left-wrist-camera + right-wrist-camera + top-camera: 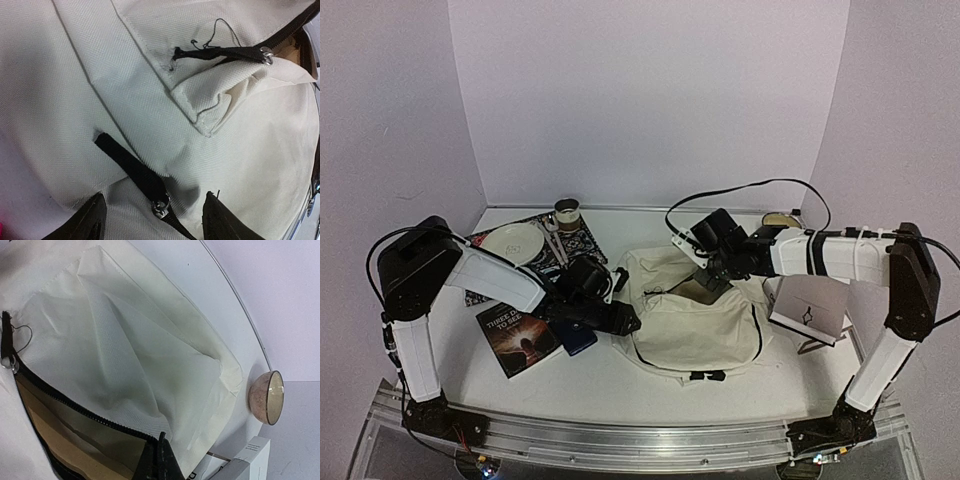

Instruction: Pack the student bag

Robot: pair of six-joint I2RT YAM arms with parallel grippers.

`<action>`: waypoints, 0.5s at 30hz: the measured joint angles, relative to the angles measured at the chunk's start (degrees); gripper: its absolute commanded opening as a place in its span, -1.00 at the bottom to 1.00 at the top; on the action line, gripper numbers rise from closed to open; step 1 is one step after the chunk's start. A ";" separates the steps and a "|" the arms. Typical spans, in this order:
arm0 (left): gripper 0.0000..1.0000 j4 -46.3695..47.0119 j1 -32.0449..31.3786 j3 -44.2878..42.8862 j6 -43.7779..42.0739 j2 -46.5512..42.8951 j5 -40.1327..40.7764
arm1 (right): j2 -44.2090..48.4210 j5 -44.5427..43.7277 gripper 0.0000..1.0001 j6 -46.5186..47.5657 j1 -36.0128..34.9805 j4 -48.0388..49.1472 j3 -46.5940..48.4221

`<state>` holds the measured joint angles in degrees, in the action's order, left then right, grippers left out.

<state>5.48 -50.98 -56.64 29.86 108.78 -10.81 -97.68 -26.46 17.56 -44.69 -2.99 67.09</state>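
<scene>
The student bag (695,322), cream fabric with black zippers, lies in the middle of the table with its top zipper partly open. My left gripper (625,320) is open at the bag's left end. In the left wrist view its fingers (86,222) stand on either side of a black zipper pull tab (131,167) with a metal slider, without touching it. My right gripper (712,280) is at the bag's opening. In the right wrist view it (160,460) is shut on the zipper edge of the bag (125,350), holding the flap up over a tan inside.
A dark book (516,340) and a blue thing (578,341) lie left of the bag. A plate (512,243), a cup (567,213) and a spoon sit on a patterned mat at the back left. A white box (810,310) and a bowl (266,396) are at the right.
</scene>
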 measured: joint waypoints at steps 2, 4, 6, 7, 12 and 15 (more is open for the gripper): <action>0.42 -1.23 0.00 0.00 -0.18 -0.82 1.18 | 0.55 0.92 -1.00 -1.25 0.00 -0.29 0.00; 0.48 -3.17 0.06 0.00 -0.47 -2.10 2.80 | 0.91 1.86 -1.00 -2.61 0.01 -0.72 0.00; 0.58 -5.20 0.21 0.00 -0.71 -3.58 4.48 | 1.21 2.63 -1.00 -3.86 0.00 -1.30 0.00; 0.62 -6.32 0.34 0.00 -0.84 -4.46 5.39 | 1.40 2.99 -1.00 -4.46 -0.02 -1.66 0.00; 0.94 -10.94 2.12 0.00 -0.94 -9.22 10.74 | 2.20 3.53 -1.00 -6.81 -0.36 -2.90 0.00; 0.99 -13.00 3.82 0.00 0.09 -11.53 13.12 | 2.60 3.88 -1.00 -7.76 -0.55 -3.27 0.00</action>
<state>-7.53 -47.17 -56.64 29.95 97.25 2.31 -95.08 -22.59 9.80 -45.23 -6.25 67.09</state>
